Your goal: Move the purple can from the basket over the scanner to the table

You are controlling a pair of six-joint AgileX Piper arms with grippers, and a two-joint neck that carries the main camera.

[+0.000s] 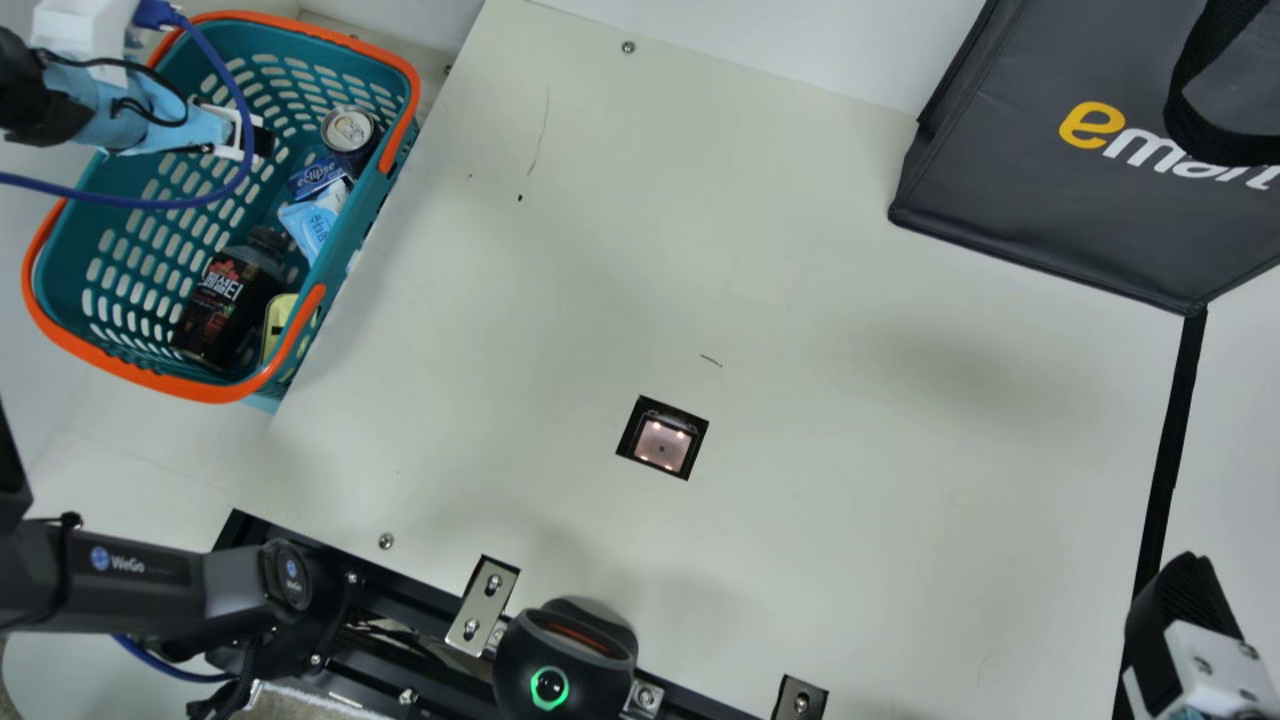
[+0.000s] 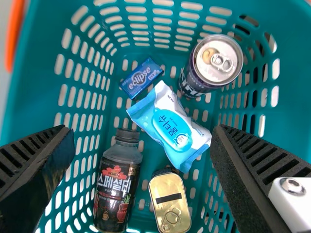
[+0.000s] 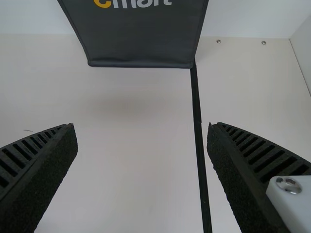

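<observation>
My left gripper hangs over the teal basket at the left of the main view. In the left wrist view the left gripper is open, nothing held between its fingers. The purple can stands in the basket near its right wall; the left wrist view shows the can slightly tilted, beyond the fingers. The scanner is a lit square set in the table. My right gripper is above the table's right side; seen from its wrist, the right gripper is open and empty.
Also in the basket are a dark bottle, a wipes pack, a blue eclipse box and a gold tin. A dark bag stands at the back right. A round black device is at the front edge.
</observation>
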